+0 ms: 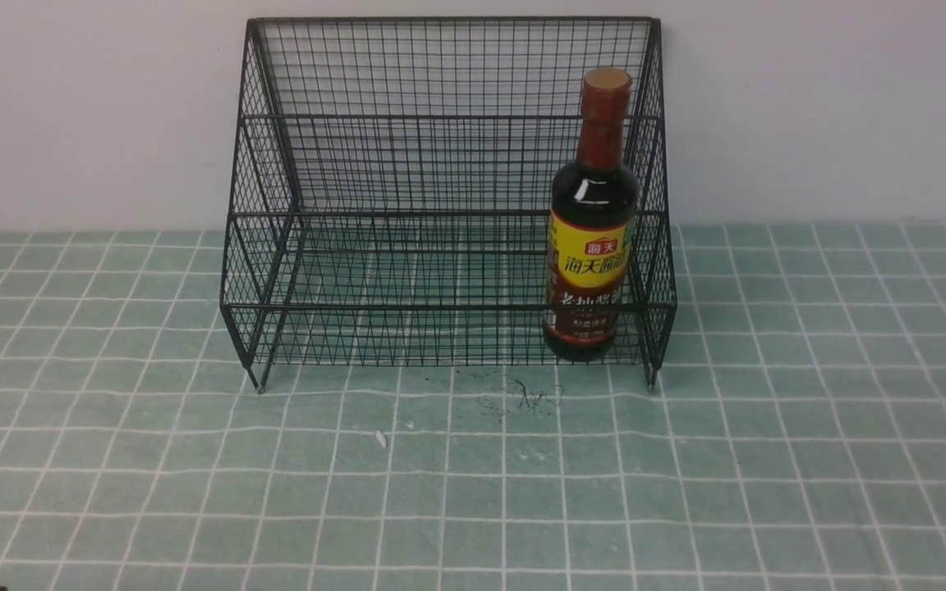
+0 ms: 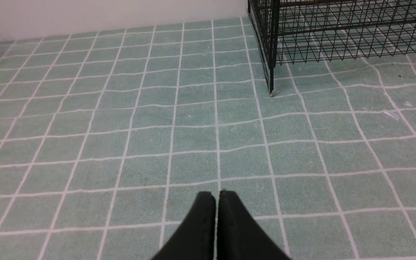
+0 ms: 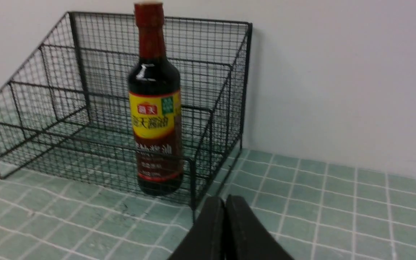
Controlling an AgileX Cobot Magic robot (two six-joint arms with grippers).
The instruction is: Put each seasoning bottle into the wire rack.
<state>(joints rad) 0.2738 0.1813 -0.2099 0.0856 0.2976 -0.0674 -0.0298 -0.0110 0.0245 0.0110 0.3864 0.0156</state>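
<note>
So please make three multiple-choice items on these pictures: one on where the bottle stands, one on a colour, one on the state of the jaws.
1. Where does the bottle stand?
A. Upright in the rack, low front tier, at the robot's right end
B. Lying on the cloth in front of the rack
C. On the top tier, at the left end

2. What colour is the bottle's cap?
A. Green
B. Reddish-brown
C. White

3. How do the jaws of the two grippers stand?
A. Both wide open
B. Left shut, right open
C. Both shut, holding nothing

Answers:
1 A: the front view shows it upright behind the low front wire, near the right side wall.
2 B: the cap and neck wrap show reddish-brown in the front and right wrist views.
3 C: the left gripper and the right gripper each show jaws pressed together over bare cloth.
</note>
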